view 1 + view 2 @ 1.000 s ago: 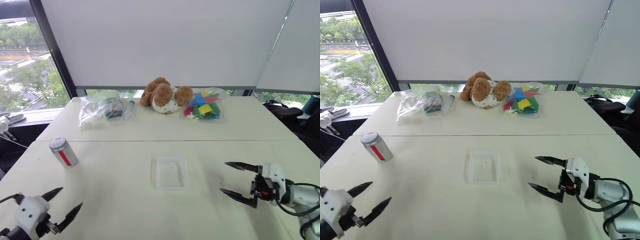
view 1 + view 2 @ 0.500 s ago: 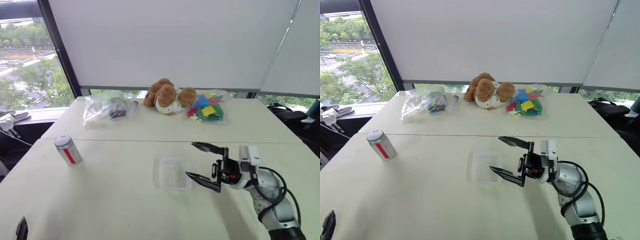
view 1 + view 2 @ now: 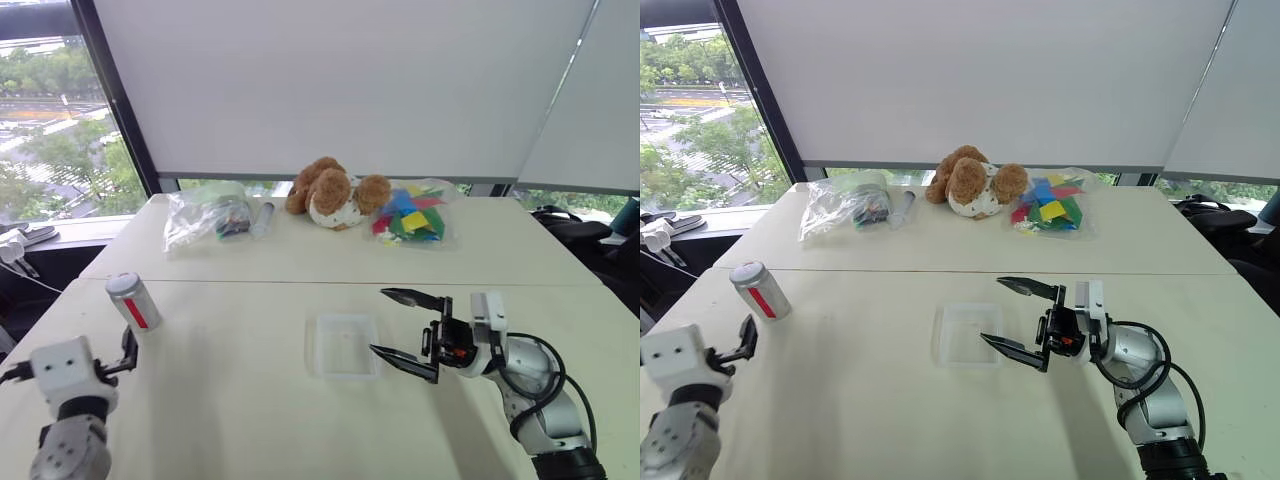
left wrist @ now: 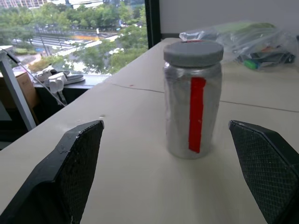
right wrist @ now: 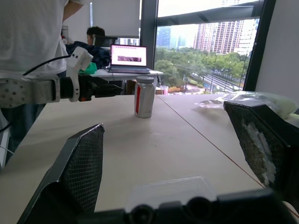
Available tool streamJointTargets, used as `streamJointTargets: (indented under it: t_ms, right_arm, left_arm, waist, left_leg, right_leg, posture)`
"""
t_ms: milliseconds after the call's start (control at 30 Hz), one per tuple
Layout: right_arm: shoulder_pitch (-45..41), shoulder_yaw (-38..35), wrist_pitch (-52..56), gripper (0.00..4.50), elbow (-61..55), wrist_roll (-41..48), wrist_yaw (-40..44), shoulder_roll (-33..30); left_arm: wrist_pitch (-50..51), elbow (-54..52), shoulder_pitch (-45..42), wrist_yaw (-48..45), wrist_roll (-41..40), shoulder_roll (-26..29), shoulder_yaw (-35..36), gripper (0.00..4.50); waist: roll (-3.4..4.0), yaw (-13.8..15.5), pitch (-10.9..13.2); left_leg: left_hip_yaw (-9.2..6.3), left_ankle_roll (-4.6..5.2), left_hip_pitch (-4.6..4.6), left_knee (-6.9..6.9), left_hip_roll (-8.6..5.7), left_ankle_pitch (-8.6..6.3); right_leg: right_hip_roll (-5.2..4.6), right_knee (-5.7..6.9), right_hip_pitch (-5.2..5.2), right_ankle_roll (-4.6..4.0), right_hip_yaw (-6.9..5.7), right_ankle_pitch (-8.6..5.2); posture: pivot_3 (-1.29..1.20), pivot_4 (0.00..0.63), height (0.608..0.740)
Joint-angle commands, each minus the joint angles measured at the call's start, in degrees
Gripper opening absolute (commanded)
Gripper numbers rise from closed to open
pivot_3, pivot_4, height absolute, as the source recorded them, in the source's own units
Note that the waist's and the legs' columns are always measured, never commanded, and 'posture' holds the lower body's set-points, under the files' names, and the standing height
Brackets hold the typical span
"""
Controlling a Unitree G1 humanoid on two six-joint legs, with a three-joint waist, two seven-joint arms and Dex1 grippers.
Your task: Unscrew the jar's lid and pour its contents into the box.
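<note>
1. On the near half of the pale table [image 3: 250, 400], toward its left edge, the jar [image 3: 133, 302] stands upright, with its red stripe facing the robot.
2. Its lid [image 4: 193, 52] is on top of it (a grey round cap, as wide as the jar's mouth).
3. Near the middle of the table lies the box [image 3: 343, 346], a shallow clear tray; I cannot tell whether anything is inside it.
4. The left gripper [image 3: 128, 352] is low at the left, just before the jar. Its fingers are spread wide and hold nothing; in the left wrist view the jar stands between and beyond the two fingertips [image 4: 74, 154], not touching them.
5. The right gripper [image 3: 405, 328] hovers just beside the right edge of the box, pointing toward the left. Its two black fingers are far apart, one above the other, and nothing is between them.
6. At the far side of the table there are a clear bag [image 3: 203, 213], a clear tube [image 3: 260, 216], a brown teddy bear [image 3: 333, 192] and a bag of coloured pieces [image 3: 410, 215].
7. A person in a white shirt [image 5: 32, 32] stands behind the left arm in the right wrist view, and a laptop [image 5: 128, 58] is open on a desk further back.
</note>
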Motion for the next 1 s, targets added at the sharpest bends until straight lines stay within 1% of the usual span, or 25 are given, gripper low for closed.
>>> streamJointTargets:
  t_ms: [33, 233, 400, 433, 633, 1000]
  right_arm:
    - [-0.9, -1.2, -1.6, 4.50, -0.1, 0.1, 0.2, 0.1]
    - [-0.9, -1.0, -2.6, 4.50, 0.6, -0.2, 0.1, 0.4]
    - [0.0, -0.2, -3.1, 4.50, -0.2, -0.5, -0.3, 1.2]
    - [0.0, -0.2, -3.2, 4.50, -0.2, -0.6, -0.3, 1.3]
    - [0.1, -0.3, -3.5, 4.50, -0.1, -1.0, -0.9, 1.6]
    - [0.0, -0.1, -2.5, 4.50, -1.3, -1.4, -3.0, 1.5]
  left_arm:
    - [0.3, 3.5, -4.2, 2.4, 2.2, -0.2, -0.7, 4.43]
    - [-0.2, 11.6, -11.2, 3.6, 4.2, 0.5, -1.9, 4.43]
    - [-4.1, 21.0, -18.7, 5.4, 6.8, 0.9, -3.3, 4.43]
    - [-4.5, 21.8, -19.4, 5.8, 7.3, 0.9, -3.3, 4.43]
    - [-7.3, 27.0, -22.8, 6.5, 7.9, 0.9, -3.1, 4.43]
    - [-10.9, 34.7, -25.7, 5.8, 7.1, 3.8, -1.7, 4.43]
  waist:
    - [0.00, 0.0, 0.0]
    - [0.00, 0.1, 0.0]
    - [-0.02, 0.2, 0.0]
    - [-0.02, 0.2, 0.0]
    - [-0.02, 0.0, 0.0]
    - [-0.02, 0.1, 0.0]
  left_leg:
    - [0.00, 0.00, 0.05, -0.02, 0.02, 0.00]
    - [0.01, -0.03, 0.13, -0.08, 0.08, 0.01]
    - [0.01, -0.14, 0.14, -0.09, 0.08, 0.08]
    - [0.05, -0.30, 0.13, -0.13, 0.08, 0.17]
    - [0.06, -0.35, 0.15, -0.18, 0.08, 0.20]
    - [0.09, -0.41, 0.15, -0.19, 0.08, 0.23]
  right_leg:
    - [0.03, 0.01, 0.01, -0.01, 0.03, 0.00]
    - [0.15, 0.02, 0.06, -0.03, 0.07, 0.01]
    - [0.17, 0.02, 0.08, -0.03, 0.07, 0.02]
    - [0.17, 0.01, 0.08, -0.03, 0.04, 0.02]
    - [0.16, 0.00, 0.07, -0.02, 0.08, 0.03]
    - [0.16, 0.02, 0.07, -0.01, 0.06, 0.05]
  posture:
    - [0.00, 0.150, 0.740]
    - [0.00, 0.150, 0.740]
    - [0.00, 0.150, 0.740]
    - [0.00, 0.150, 0.740]
    - [0.00, 0.150, 0.740]
    - [0.00, 0.150, 0.740]
